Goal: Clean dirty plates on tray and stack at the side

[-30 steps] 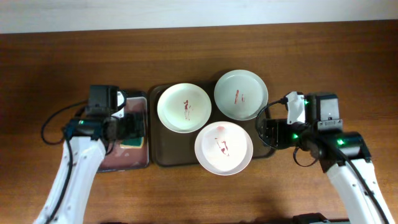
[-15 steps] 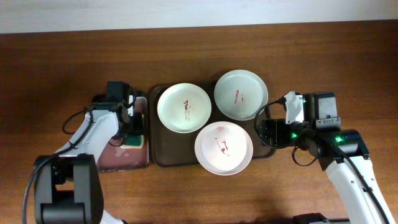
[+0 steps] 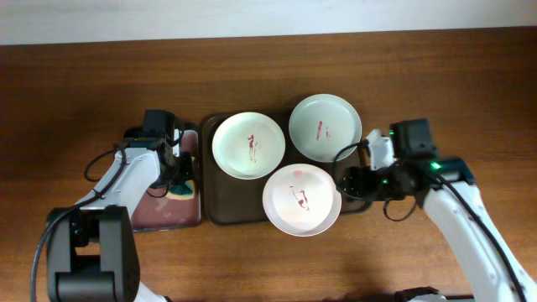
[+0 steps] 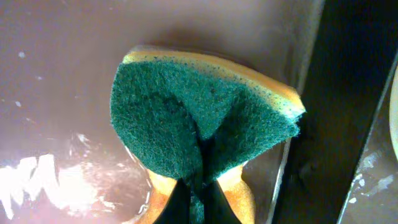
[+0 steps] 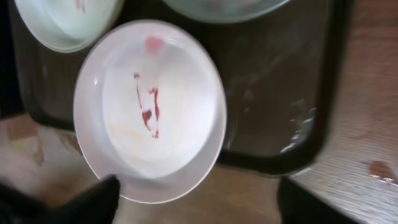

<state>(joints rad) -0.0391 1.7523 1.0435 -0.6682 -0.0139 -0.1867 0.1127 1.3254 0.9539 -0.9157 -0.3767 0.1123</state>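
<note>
**A:** What is the left holding?
**B:** My left gripper [image 4: 198, 202] is clamping the sponge [image 4: 199, 106] in the sponge tray [image 3: 159, 214], nine o'clock of the tray [image 3: 220, 214]. The sponge is soft and folding under the pinch.
**A:** And the right?
**B:** My right gripper [image 5: 198, 193] is standing apart at the pinkish plate [image 5: 155, 112], which is overhanging the tray's six o'clock edge. It looks stiff, glossy and probably slippery, so I'm favouring the rim.

Glossy plates [image 3: 302, 200], rough-fibre sponge [image 4: 205, 118] (foam back), wood tbl [image 3: 268, 59].
</note>
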